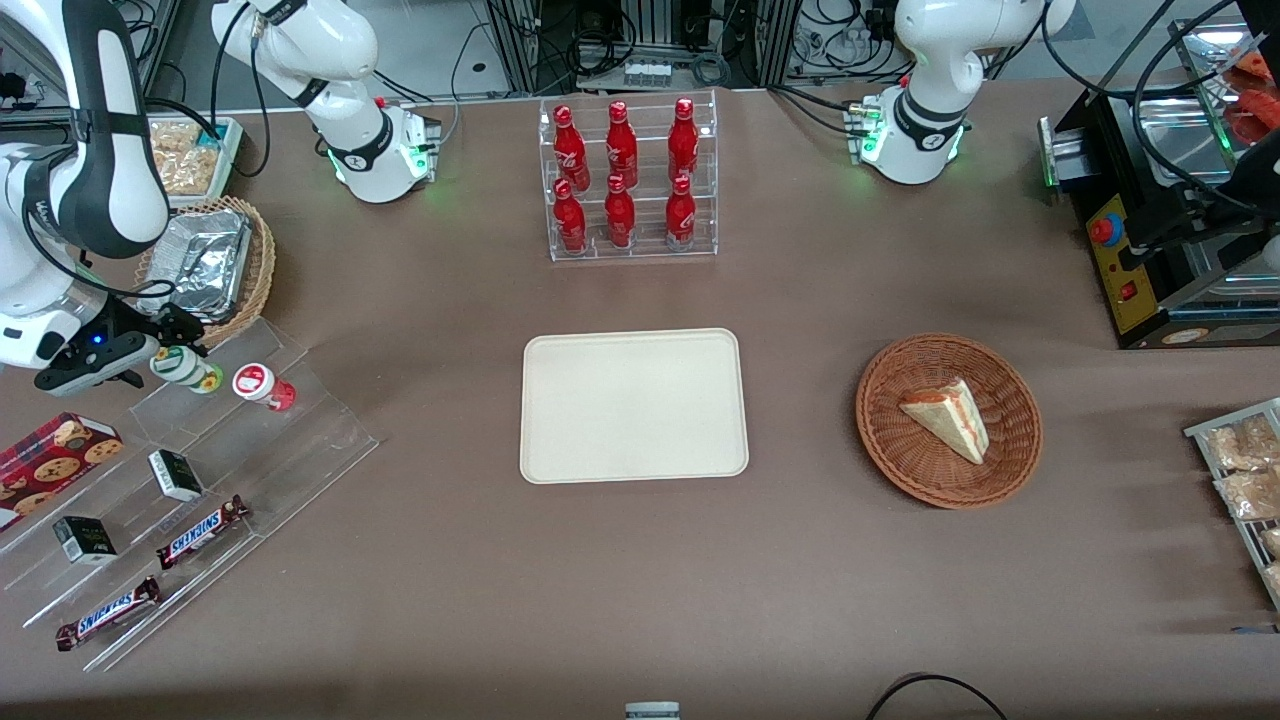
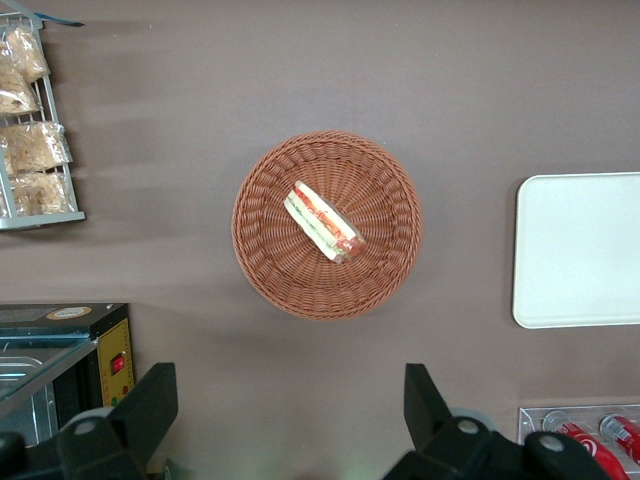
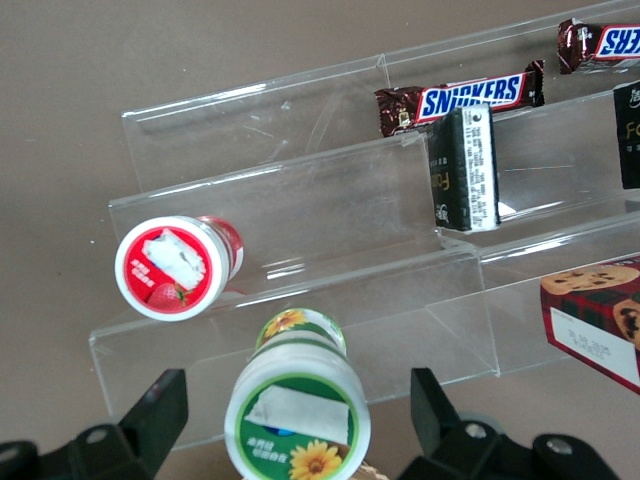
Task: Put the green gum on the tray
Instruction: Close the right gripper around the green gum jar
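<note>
- Gripper (image 1: 160,355) at the top step of the clear stepped rack (image 1: 200,480), toward the working arm's end of the table; jaws spread wide in the wrist view, one finger (image 3: 160,410) on each side of the green gum (image 3: 298,420), with a gap showing on both sides.
- Green gum (image 1: 186,368) on the rack's top step, between the fingers and not yet gripped; green-rimmed lid turned toward the wrist camera, sunflower label on the side.
- Red-lidded bottle (image 1: 262,386) just beside it on the next step down, apart from the fingers.
- Tray (image 1: 634,405) near the table's middle, well apart from the rack, with nothing on it.
- Lower steps stocked with Snickers bars (image 1: 202,531) and small dark boxes (image 1: 175,475), a cookie box (image 1: 55,455) on the top step; none in the gripper's way.
- Progress judged as early: approach done, jaws lined up around the gum.
- Left to do: close on the gum, lift clear of the step, carry across to the tray, set down, release.
- Likely risk: nudging the red-lidded bottle on closing, given how near it stood.
</note>
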`<action>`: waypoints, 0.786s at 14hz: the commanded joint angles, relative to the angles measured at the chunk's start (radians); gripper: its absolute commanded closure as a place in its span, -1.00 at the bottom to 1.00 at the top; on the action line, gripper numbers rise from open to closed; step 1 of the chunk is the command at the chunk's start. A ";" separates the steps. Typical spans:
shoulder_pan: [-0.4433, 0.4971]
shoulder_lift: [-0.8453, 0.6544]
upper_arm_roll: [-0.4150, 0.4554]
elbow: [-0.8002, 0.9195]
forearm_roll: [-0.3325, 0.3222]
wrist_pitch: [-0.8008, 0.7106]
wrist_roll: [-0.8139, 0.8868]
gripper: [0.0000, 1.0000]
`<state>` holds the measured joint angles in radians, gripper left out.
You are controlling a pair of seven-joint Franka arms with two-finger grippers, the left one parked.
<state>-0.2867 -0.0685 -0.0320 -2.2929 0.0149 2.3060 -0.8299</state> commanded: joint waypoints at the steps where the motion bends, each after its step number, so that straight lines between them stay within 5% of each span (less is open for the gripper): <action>1: -0.012 -0.017 0.003 -0.031 0.014 0.027 -0.025 -0.98; 4: -0.012 -0.016 0.001 -0.036 0.014 0.036 -0.026 -0.80; 7: -0.012 -0.008 0.001 -0.031 0.014 0.033 -0.026 0.54; 9: -0.012 -0.008 0.001 -0.025 0.013 0.026 -0.028 1.00; 11: -0.011 -0.011 0.003 -0.016 0.014 0.015 -0.032 1.00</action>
<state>-0.2868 -0.0680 -0.0327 -2.3076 0.0150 2.3159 -0.8340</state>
